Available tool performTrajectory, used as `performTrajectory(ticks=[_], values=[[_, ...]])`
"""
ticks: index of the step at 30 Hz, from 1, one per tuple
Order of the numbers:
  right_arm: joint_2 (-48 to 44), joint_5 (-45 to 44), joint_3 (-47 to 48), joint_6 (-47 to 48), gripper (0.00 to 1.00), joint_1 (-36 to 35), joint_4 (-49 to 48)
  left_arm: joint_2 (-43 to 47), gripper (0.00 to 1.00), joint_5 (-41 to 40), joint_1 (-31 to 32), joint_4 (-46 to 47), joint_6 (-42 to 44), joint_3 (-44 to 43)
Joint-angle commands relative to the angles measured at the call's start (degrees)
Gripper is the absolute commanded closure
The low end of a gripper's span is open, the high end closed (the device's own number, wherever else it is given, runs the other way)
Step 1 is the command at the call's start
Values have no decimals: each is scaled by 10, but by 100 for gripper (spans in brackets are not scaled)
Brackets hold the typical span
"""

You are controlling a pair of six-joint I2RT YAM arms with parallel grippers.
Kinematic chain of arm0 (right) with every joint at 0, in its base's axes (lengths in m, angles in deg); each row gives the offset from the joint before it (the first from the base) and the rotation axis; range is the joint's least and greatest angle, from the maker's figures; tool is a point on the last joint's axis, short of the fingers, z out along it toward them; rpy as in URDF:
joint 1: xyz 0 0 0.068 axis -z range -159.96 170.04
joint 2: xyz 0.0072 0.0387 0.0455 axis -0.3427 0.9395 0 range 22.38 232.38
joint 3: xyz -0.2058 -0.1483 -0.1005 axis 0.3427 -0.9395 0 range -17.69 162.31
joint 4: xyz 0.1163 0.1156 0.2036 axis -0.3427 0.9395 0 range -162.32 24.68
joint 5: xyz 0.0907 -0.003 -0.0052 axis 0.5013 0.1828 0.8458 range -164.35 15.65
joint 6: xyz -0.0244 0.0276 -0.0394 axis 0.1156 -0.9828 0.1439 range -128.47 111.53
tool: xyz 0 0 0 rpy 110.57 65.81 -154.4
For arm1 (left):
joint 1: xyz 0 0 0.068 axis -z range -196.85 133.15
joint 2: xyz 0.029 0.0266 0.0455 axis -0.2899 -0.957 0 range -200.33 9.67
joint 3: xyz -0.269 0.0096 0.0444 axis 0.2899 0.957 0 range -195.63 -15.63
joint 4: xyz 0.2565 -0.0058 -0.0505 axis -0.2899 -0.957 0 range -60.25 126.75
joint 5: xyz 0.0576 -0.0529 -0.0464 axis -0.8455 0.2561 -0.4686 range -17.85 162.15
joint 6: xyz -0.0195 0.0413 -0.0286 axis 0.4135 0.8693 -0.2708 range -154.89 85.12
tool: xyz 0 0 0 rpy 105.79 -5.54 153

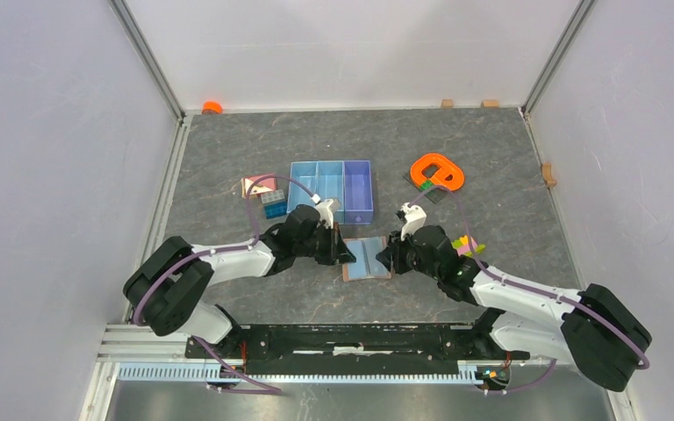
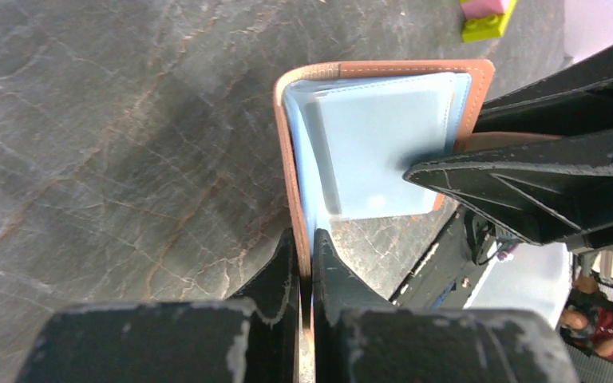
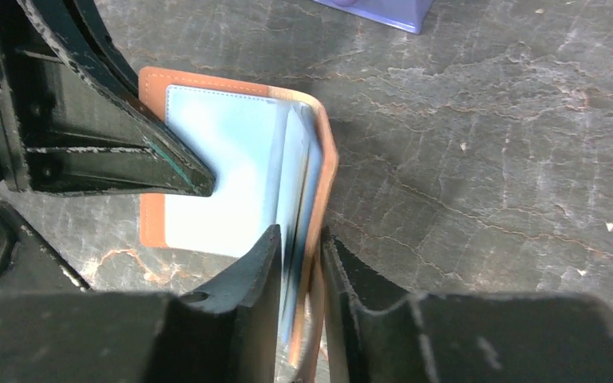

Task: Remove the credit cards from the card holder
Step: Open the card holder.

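The card holder (image 1: pixel 369 257) is held open above the table between my two arms, salmon-brown outside with pale grey-blue pockets facing up (image 2: pixel 383 144) (image 3: pixel 215 183). My left gripper (image 1: pixel 344 254) (image 2: pixel 305 237) is shut on the holder's left flap, which stands raised between the fingers. The right flap, with its blue pocket layers, is between the fingers of my right gripper (image 1: pixel 386 256) (image 3: pixel 301 234), which is opening. Each wrist view also shows the other gripper's fingers (image 2: pixel 527 183) (image 3: pixel 128 159) across the holder. The credit cards are hidden.
Just behind the holder stands a blue three-compartment tray (image 1: pixel 332 189) (image 3: pixel 375 12). A pink block (image 1: pixel 259 185) and blue bricks (image 1: pixel 273 204) lie to its left. An orange ring (image 1: pixel 437 171) and a dark flat piece (image 1: pixel 437 195) lie at the right. Coloured bricks (image 1: pixel 467 246) (image 2: pixel 487 16) sit beside my right arm.
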Motion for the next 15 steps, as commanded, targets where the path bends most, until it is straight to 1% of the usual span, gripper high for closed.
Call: performTrajectory(ticks=[1, 2, 7, 11, 15], values=[[8, 23, 27, 14, 61, 10, 14, -14, 98, -30, -4, -38, 24, -37], [9, 27, 28, 17, 56, 13, 16, -17, 98, -34, -3, -44, 27, -40], [23, 59, 31, 19, 53, 23, 14, -27, 98, -57, -4, -76, 45, -56], [19, 67, 29, 22, 44, 30, 17, -30, 98, -80, -4, -102, 59, -67], [8, 63, 26, 30, 43, 34, 22, -27, 98, -90, -4, -108, 63, -67]])
